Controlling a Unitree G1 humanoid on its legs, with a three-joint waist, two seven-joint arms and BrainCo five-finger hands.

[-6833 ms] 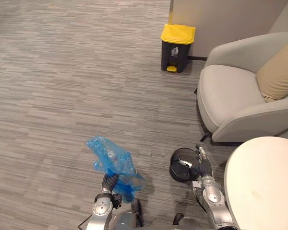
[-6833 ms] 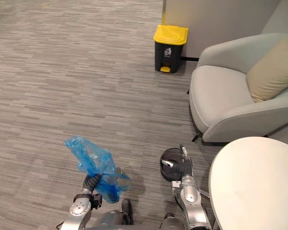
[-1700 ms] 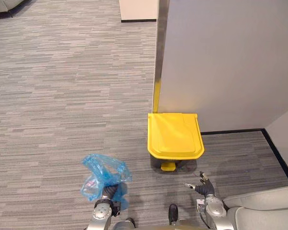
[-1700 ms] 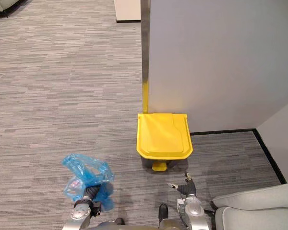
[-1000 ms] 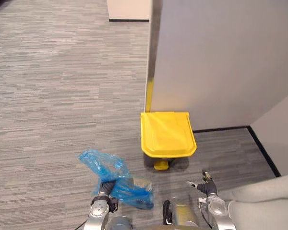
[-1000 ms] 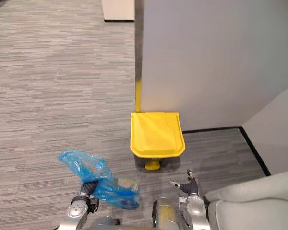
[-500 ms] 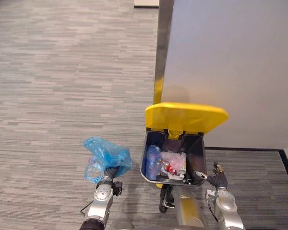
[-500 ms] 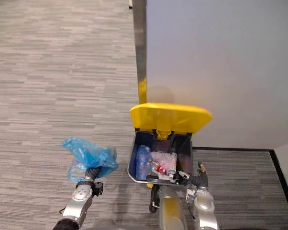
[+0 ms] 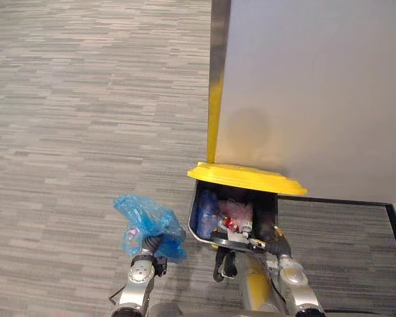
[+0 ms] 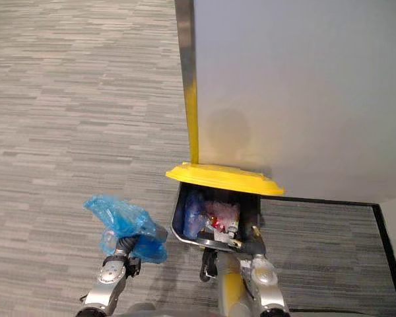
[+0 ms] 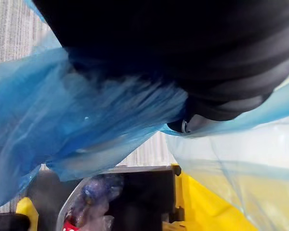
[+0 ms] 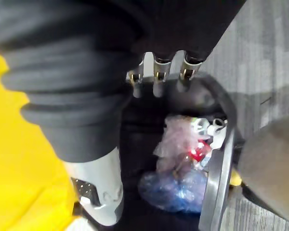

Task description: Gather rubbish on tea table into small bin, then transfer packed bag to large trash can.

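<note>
My left hand (image 9: 147, 249) is shut on the gathered neck of a blue plastic bag (image 9: 148, 224) with rubbish inside, held up just left of the large trash can (image 9: 195, 214). The bag (image 11: 62, 120) spreads in front of the dark cover in the left wrist view. The can's yellow lid (image 9: 245, 179) stands raised, and inside lie a blue bag, clear plastic and a red scrap (image 12: 183, 144). My right hand (image 9: 278, 242) hovers at the can's front right rim (image 12: 216, 183), its fingers (image 12: 155, 79) relaxed and empty.
A grey wall (image 9: 317, 99) rises right behind the can, with a metal edge strip (image 9: 218, 72) at its corner. Grey carpet (image 9: 86, 119) stretches out to the left. A black skirting line (image 9: 343, 201) runs along the wall's base at the right.
The can's lid, flat and shut earlier, is raised and the inside shows. The view has shifted closer to the wall. The bag stays in my left hand beside the can.
</note>
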